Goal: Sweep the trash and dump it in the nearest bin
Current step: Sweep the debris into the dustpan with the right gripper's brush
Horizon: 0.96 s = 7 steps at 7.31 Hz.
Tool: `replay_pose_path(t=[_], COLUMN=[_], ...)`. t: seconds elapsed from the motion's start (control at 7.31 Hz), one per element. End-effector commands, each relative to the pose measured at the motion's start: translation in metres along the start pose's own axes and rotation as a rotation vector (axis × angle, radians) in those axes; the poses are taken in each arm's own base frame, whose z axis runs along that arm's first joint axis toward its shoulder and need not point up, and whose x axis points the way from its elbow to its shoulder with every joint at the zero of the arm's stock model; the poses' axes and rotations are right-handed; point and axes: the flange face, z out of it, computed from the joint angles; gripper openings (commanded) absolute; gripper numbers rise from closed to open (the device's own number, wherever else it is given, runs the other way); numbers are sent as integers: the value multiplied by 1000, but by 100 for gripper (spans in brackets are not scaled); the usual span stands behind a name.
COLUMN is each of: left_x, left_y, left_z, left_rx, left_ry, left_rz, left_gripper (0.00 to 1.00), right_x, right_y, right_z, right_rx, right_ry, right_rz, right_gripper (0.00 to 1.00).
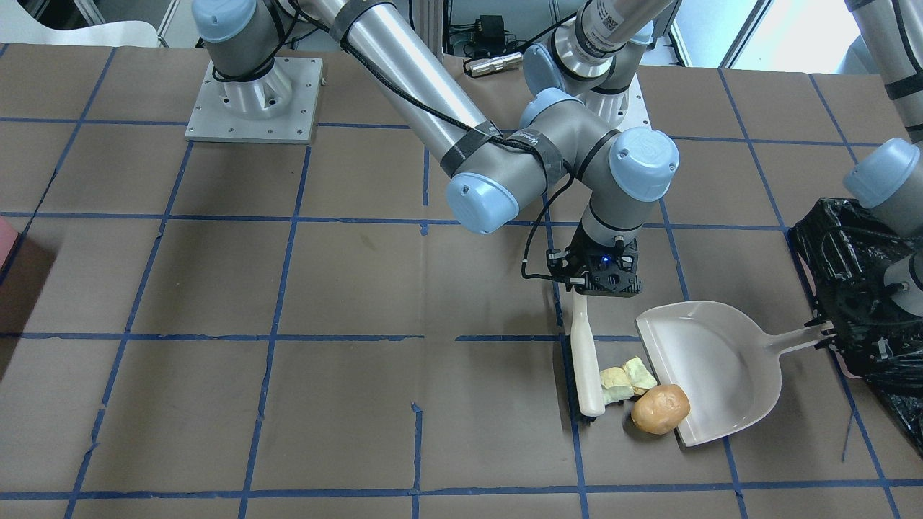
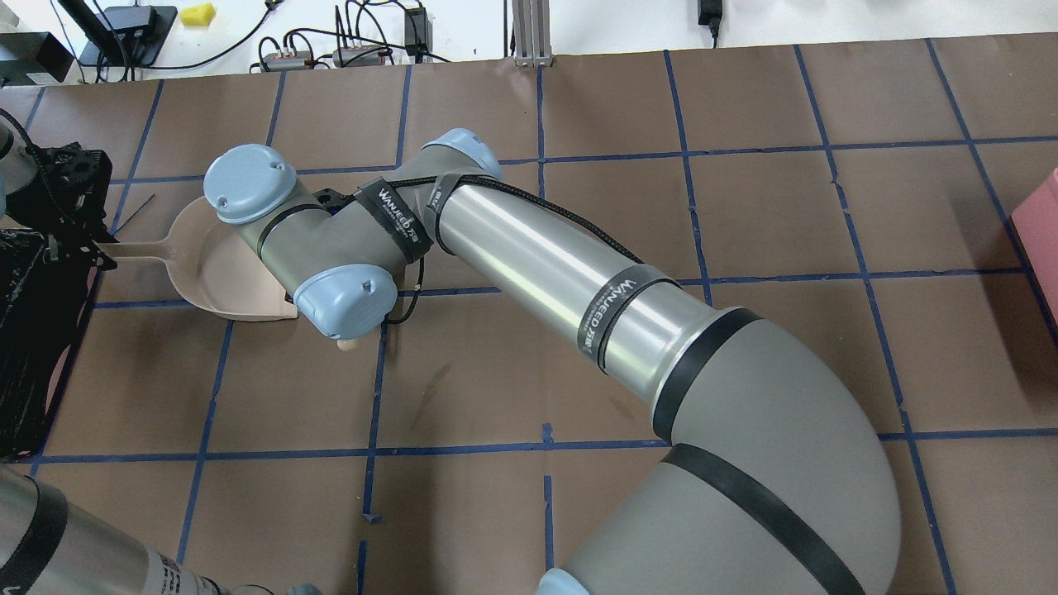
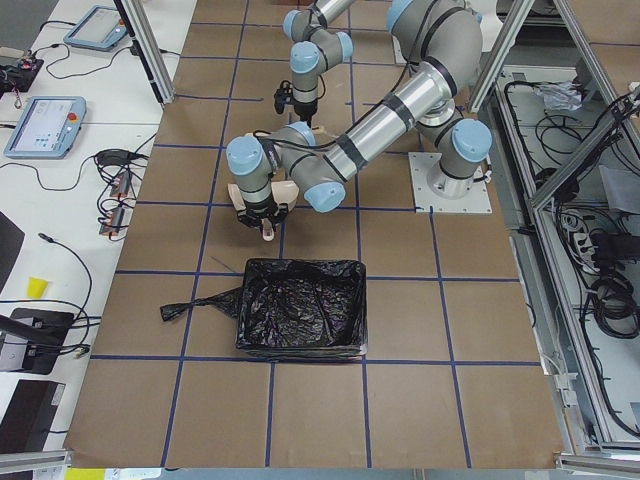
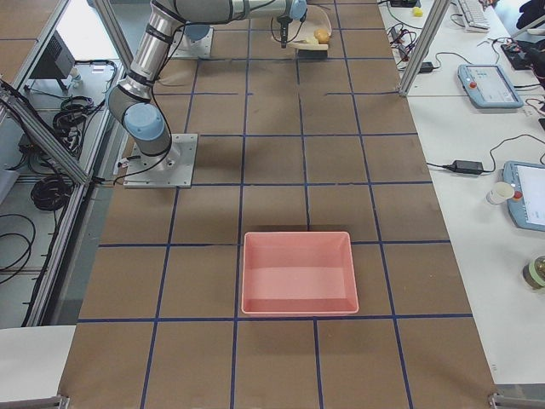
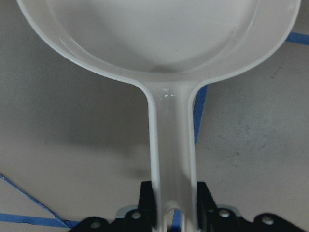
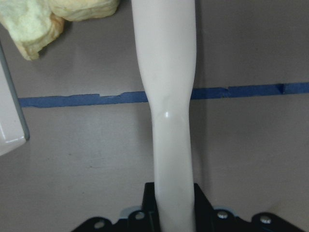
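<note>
Gripping the thin handle of the dustpan, the left gripper stands at the robot's left end of the table, just beside the bin. In the left wrist view its fingers are clenched on both sides of that handle. The bin, lined with a wrinkled black bag, sits at the table's left edge. The pan's handle points toward it, and the open mouth of the pan faces right, toward the middle of the table.

The right gripper reaches across from the right side and grasps the cream brush by the end of its handle. The right wrist view shows this handle pinched tight between the fingers. The brush runs away from the robot, just to the right of the trash, and a little of its black bristles shows at the far end.

The trash lies on the brown table, between the brush and the mouth of the pan, not inside the pan. The two yellow-green sponge pieces touch each other; one is just beside the brush and the other reaches the pan's lip. The orange-tan lump rests on their far side, against the lip near the pan's far corner.

Near the right end of the table a pink box stands, well apart from both arms.
</note>
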Motion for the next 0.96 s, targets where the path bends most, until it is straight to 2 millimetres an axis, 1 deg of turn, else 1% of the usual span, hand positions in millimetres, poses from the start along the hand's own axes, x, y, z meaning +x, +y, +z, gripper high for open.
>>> replay_pose_path(t=[0.0,0.14,0.27,0.41,0.55,0.68,0.82], left_x=[0,0,0,0,-2,-3,-3], left_y=[0,0,0,0,1,1,0], left_z=[0,0,0,0,4,8,11], left_rx=[0,0,0,0,-2,5,29], left_ry=[0,0,0,0,-4,-7,-9], left_rz=[-2,-2,-2,-3,0,-3,-6], left_gripper=[9,9,9,9,9,9,9], right_x=[-23,-35,-46,-59,-73,-81,-83], right_y=[11,9,6,11,24,29,30], right_z=[6,1,-13,-29,-44,-54,-63], right_rx=[18,20,13,2,3,-26,-39], right_ry=[-56,-88,-139,-189,-220,-261,-282], right_rz=[16,36,63,101,136,181,212], right_gripper=[22,22,22,22,22,22,22])
